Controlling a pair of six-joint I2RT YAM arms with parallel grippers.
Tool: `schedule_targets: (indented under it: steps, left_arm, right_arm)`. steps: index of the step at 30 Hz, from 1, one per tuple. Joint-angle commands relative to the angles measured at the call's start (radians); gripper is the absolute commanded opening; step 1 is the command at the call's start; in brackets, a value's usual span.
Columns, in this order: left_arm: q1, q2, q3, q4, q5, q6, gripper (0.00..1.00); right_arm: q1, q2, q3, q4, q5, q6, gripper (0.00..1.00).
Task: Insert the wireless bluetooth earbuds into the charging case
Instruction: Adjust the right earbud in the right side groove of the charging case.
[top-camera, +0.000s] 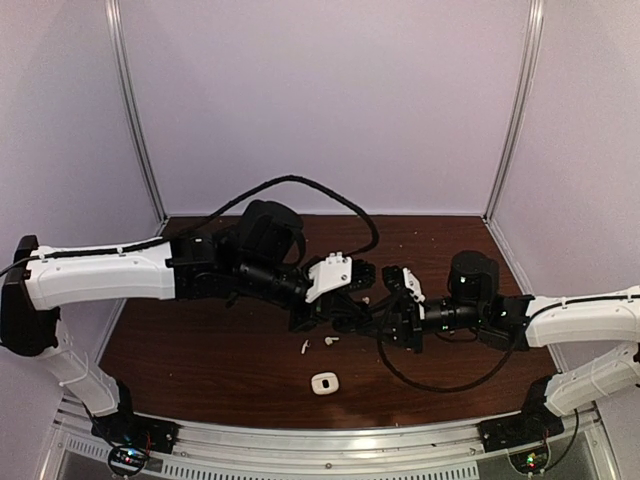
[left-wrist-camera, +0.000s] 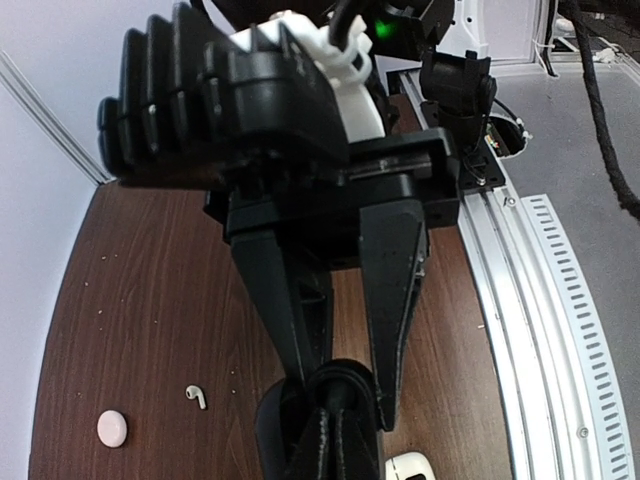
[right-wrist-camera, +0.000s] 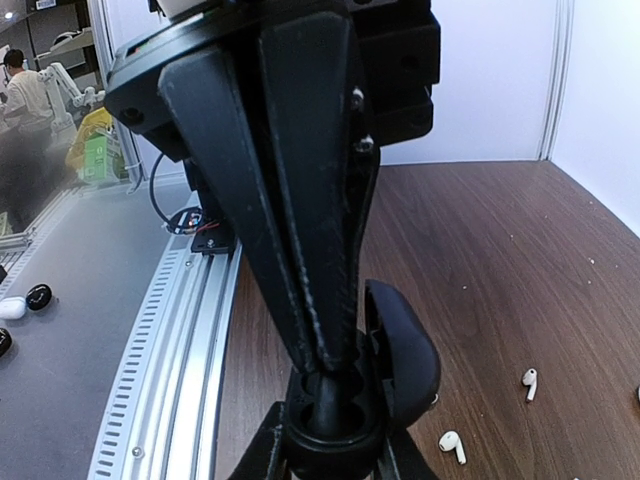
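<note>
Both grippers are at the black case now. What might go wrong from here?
1. The left gripper and right gripper meet tip to tip at the black case; an off-axis push may twist it loose.
2. The white earbuds lie loose nearby; the slack cable may sweep them away.

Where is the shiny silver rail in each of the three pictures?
Top view: the silver rail runs across the bottom, just below the brown table.
Left wrist view: the rail slants down the right side.
Right wrist view: the rail slants down the left side.
Shared landmark: the brown table, whose edge meets the rail in all three pictures.
</note>
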Motion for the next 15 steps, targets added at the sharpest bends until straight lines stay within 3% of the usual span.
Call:
schedule_targets:
  steps: [1,8,15]
  left_arm:
    - [0.0,0.042,0.033,-0.022,0.039,0.006,0.0]
    - [0.0,0.074,0.055,-0.074,0.064,0.016,0.01]
    - [0.0,0.009,0.057,-0.032,-0.012,0.013,0.11]
  right_arm:
    - [0.015,-0.031,0.005,0.058,-0.004,-0.003,0.0]
    - [0.015,-0.067,-0.017,0.097,0.012,0.009,0.0]
    - [0.015,-0.043,-0.04,0.115,0.007,0.021,0.0]
